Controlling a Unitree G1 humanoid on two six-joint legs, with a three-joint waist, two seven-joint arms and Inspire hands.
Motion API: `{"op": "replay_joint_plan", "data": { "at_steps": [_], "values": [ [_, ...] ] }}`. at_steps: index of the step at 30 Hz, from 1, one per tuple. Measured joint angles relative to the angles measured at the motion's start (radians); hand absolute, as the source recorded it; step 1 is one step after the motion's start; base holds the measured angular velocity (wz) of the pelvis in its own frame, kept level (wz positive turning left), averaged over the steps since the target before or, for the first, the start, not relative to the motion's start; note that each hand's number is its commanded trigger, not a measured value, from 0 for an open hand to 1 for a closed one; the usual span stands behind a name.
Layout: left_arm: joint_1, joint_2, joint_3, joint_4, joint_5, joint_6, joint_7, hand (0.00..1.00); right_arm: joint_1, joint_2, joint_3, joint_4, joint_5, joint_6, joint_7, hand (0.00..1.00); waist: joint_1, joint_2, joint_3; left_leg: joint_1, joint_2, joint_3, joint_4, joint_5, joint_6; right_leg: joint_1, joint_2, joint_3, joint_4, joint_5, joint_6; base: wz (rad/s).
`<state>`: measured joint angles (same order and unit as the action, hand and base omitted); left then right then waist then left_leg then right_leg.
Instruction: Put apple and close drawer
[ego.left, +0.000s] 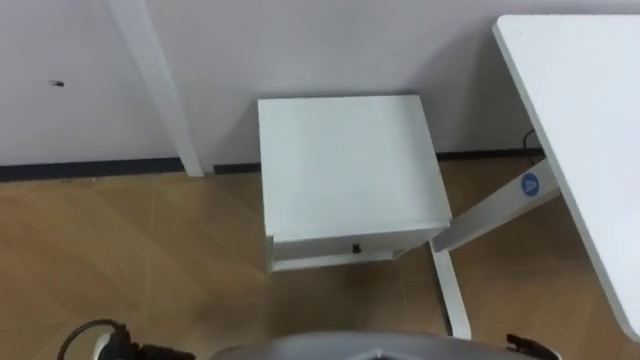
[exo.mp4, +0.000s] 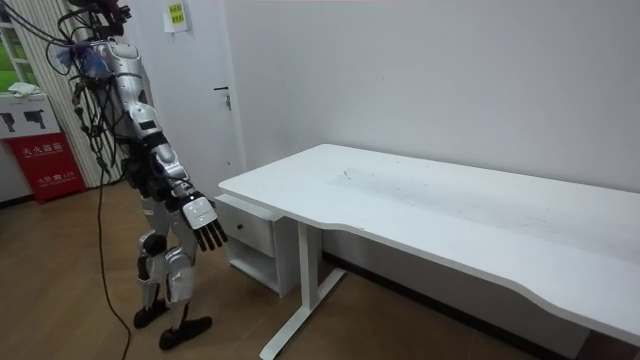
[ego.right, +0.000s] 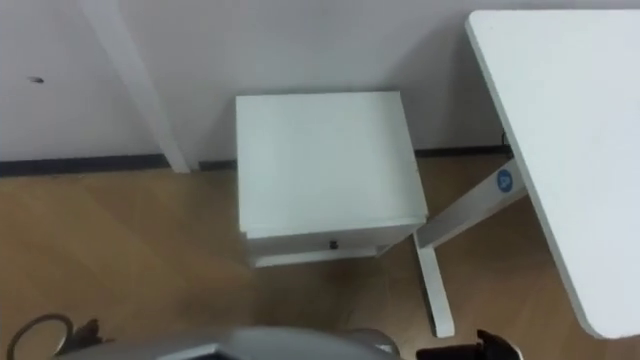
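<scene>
A white wall (exo.mp4: 450, 80) is running behind a white bench (exo.mp4: 450, 210), which is standing on a pale wooden floor (ego.left: 120, 250). A small white cabinet (ego.left: 345, 165) is sitting against the wall, just beside the bench's leg (ego.left: 450, 290). A dark skirting (ego.left: 90, 170) is lining the wall's foot. A red box (exo.mp4: 40, 165) is standing near a white door (exo.mp4: 195, 90).

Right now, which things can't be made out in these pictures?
1. Inside of the drawer: left eye view, covered by the cabinet top.
2. Cabinet's lower shelf: room view, shadowed, partly behind the desk leg.
3. Far end of the desk: room view, cut off by the right edge.
</scene>
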<state>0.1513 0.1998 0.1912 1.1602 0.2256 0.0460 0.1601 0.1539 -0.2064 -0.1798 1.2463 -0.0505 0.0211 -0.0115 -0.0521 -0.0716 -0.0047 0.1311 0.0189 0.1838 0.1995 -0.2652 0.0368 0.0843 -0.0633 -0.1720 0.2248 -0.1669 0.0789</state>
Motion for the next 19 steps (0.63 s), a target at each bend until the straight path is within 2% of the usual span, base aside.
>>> {"op": "replay_joint_plan", "data": {
  "at_steps": [1, 2, 3, 4, 5, 6, 7, 8, 9, 10, 11, 14, 18, 19],
  "values": [
    [-0.001, -0.002, 0.001, 0.000, 0.002, -0.001, 0.000, 0.00, 0.008, 0.000, 0.000, 0.000, -0.001, -0.001, -0.001, 0.00, 0.000, 0.010, 0.0086, 0.022, 0.008, -0.036, -0.015, 0.010, 0.001, -0.033, 0.007, -0.015, 0.074, -0.014, -0.027, -0.22],
    [0.011, -0.003, 0.011, 0.000, 0.002, -0.005, 0.002, 0.00, 0.014, 0.006, 0.000, 0.001, 0.001, -0.006, -0.003, 0.00, 0.005, 0.026, 0.0080, 0.036, 0.041, -0.114, -0.025, 0.011, 0.002, -0.091, 0.065, -0.005, 0.080, -0.064, -0.088, -0.42],
    [0.019, 0.001, 0.033, 0.001, 0.005, -0.006, 0.002, 0.00, 0.007, 0.017, 0.002, -0.002, 0.000, -0.009, -0.007, 0.00, 0.005, 0.032, 0.0056, 0.032, 0.056, -0.122, -0.017, 0.010, 0.001, -0.115, 0.098, 0.017, 0.011, -0.045, -0.123, -0.62],
    [0.033, 0.016, 0.071, 0.021, 0.007, -0.006, 0.003, 0.00, -0.002, 0.037, 0.005, -0.007, 0.000, -0.019, -0.012, 0.00, 0.005, -0.002, 0.0144, 0.008, 0.051, -0.093, 0.034, -0.002, -0.038, -0.147, 0.115, 0.008, -0.117, 0.145, -0.160, -0.24],
    [0.023, 0.007, 0.069, 0.063, 0.012, -0.008, 0.004, 0.00, 0.005, 0.030, 0.000, -0.006, 0.004, -0.017, -0.027, 0.00, -0.020, 0.010, 0.0109, 0.002, 0.076, -0.073, 0.057, -0.035, -0.070, -0.146, 0.118, -0.017, -0.086, 0.142, -0.144, 0.09],
    [0.016, 0.004, 0.063, 0.077, 0.012, -0.011, 0.002, 0.00, 0.012, 0.028, -0.002, -0.002, 0.004, -0.008, -0.036, 0.00, -0.030, 0.014, 0.0097, 0.000, 0.080, -0.067, 0.041, -0.034, -0.072, -0.138, 0.119, -0.020, -0.090, 0.141, -0.144, 0.54],
    [0.010, -0.004, 0.054, 0.076, 0.008, -0.017, 0.000, 0.00, 0.015, 0.030, -0.002, 0.008, 0.002, 0.006, -0.043, 0.00, -0.033, 0.013, 0.0140, -0.008, 0.086, -0.032, -0.014, -0.022, -0.077, -0.129, 0.113, 0.003, -0.090, 0.141, -0.144, 0.55],
    [0.011, -0.003, 0.048, 0.074, 0.007, -0.023, 0.000, 0.00, 0.019, 0.037, -0.003, 0.022, -0.001, 0.006, -0.040, 0.00, -0.039, 0.008, 0.0181, -0.035, 0.090, -0.018, -0.052, 0.017, -0.062, -0.127, 0.109, 0.038, -0.088, 0.136, -0.136, 0.38],
    [0.016, 0.000, 0.045, 0.072, 0.006, -0.022, 0.002, 0.00, 0.015, 0.042, -0.004, 0.035, -0.004, 0.005, -0.037, 0.00, -0.033, 0.010, 0.0135, -0.035, 0.087, -0.014, -0.047, 0.026, -0.064, -0.125, 0.106, 0.044, -0.088, 0.130, -0.127, 0.22],
    [0.019, 0.002, 0.041, 0.074, 0.005, -0.013, 0.003, 0.00, 0.008, 0.045, -0.007, 0.051, -0.013, 0.003, -0.026, 0.00, -0.030, 0.007, 0.0068, -0.030, 0.080, -0.007, -0.043, 0.028, -0.061, -0.121, 0.101, 0.032, -0.087, 0.123, -0.117, 0.00],
    [0.020, 0.002, 0.039, 0.076, 0.006, -0.008, 0.003, 0.00, 0.001, 0.046, -0.011, 0.059, -0.023, 0.003, -0.019, 0.00, -0.020, 0.004, 0.0055, -0.031, 0.072, -0.006, -0.036, 0.028, -0.061, -0.117, 0.097, 0.030, -0.089, 0.120, -0.113, 0.00],
    [0.022, -0.003, 0.037, 0.083, 0.006, -0.005, -0.002, 0.00, -0.007, 0.045, -0.011, 0.059, -0.038, 0.002, -0.012, 0.00, -0.018, 0.014, 0.0073, -0.031, 0.057, -0.006, -0.032, 0.029, -0.053, -0.111, 0.082, 0.006, -0.089, 0.120, -0.113, 0.07],
    [0.021, -0.013, 0.037, 0.096, 0.006, -0.005, -0.017, 0.00, -0.010, 0.045, -0.010, 0.072, -0.064, 0.013, 0.023, 0.00, -0.018, 0.037, 0.0060, -0.028, 0.055, -0.006, -0.032, 0.022, -0.043, -0.110, 0.076, 0.000, -0.066, 0.109, -0.108, 0.07],
    [0.023, -0.019, 0.037, 0.096, 0.006, -0.005, -0.017, 0.00, -0.009, 0.045, -0.010, 0.077, -0.064, 0.023, 0.032, 0.00, -0.019, 0.043, 0.0085, -0.025, 0.052, -0.006, -0.031, 0.022, -0.043, -0.112, 0.070, -0.005, -0.055, 0.102, -0.108, 0.00]
  ]
}}
